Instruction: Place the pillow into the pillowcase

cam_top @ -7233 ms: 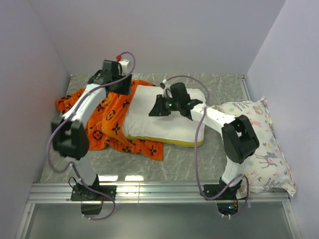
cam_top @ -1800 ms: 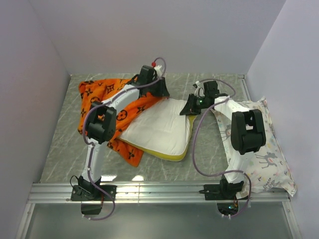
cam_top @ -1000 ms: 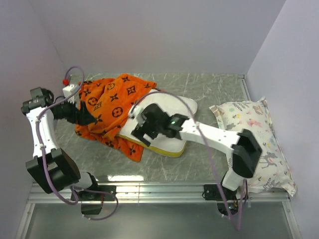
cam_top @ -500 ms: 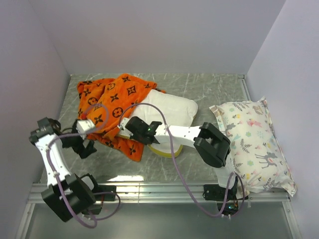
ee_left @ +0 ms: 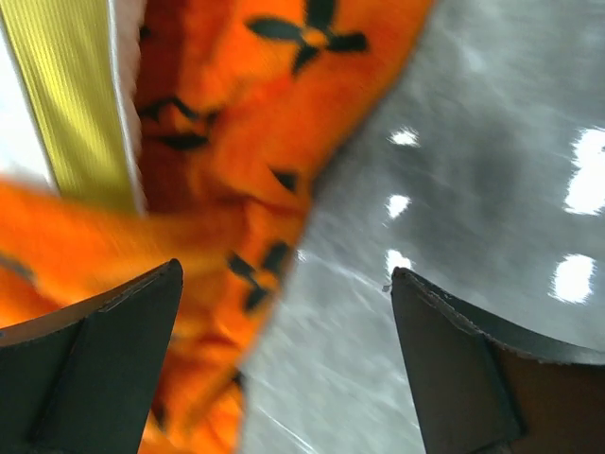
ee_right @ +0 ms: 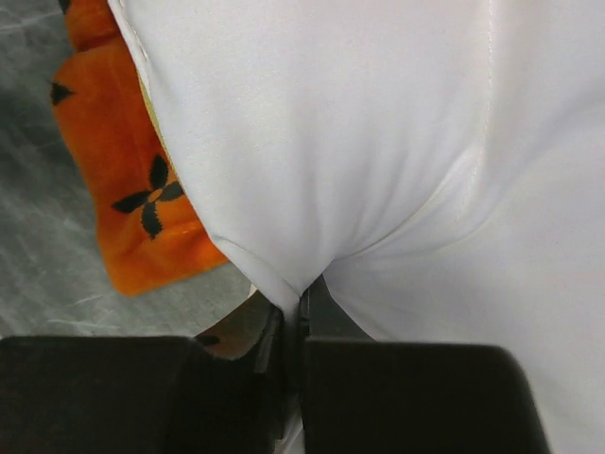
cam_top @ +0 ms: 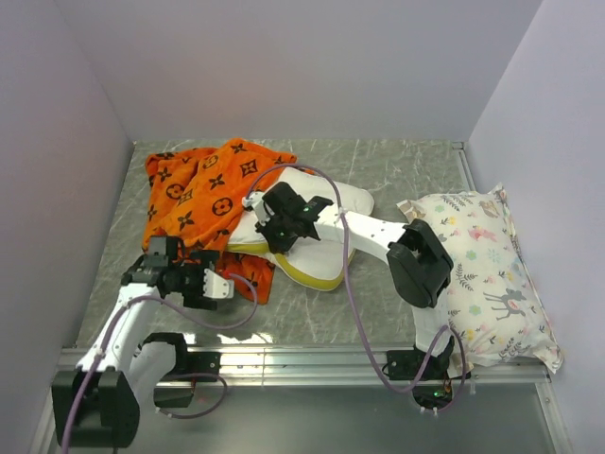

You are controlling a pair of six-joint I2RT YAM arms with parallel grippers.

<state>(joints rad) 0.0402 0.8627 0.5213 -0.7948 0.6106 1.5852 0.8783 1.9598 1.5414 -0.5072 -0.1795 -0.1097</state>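
Observation:
The white pillow (cam_top: 336, 210) with a yellow band (cam_top: 317, 276) lies mid-table, its left part over the orange pillowcase (cam_top: 203, 189). My right gripper (cam_top: 282, 230) is shut on a fold of the pillow's white fabric (ee_right: 312, 170) at its left end; the pinch shows in the right wrist view (ee_right: 301, 317). My left gripper (cam_top: 210, 287) is open and empty, low at the pillowcase's near corner. In the left wrist view it (ee_left: 284, 312) is over the grey table, with orange pillowcase (ee_left: 236, 142) and the pillow's yellow band (ee_left: 71, 104) beyond it.
A white pillow printed with deer and plants (cam_top: 487, 274) lies along the right edge. Grey walls close in the left, back and right. A metal rail (cam_top: 302, 364) runs along the near edge. The table (cam_top: 406, 165) is grey marble-patterned.
My left arm has swung from the far left in to the pillowcase's near corner. My right gripper has moved back and right along the pillow's left end, which it now holds lifted.

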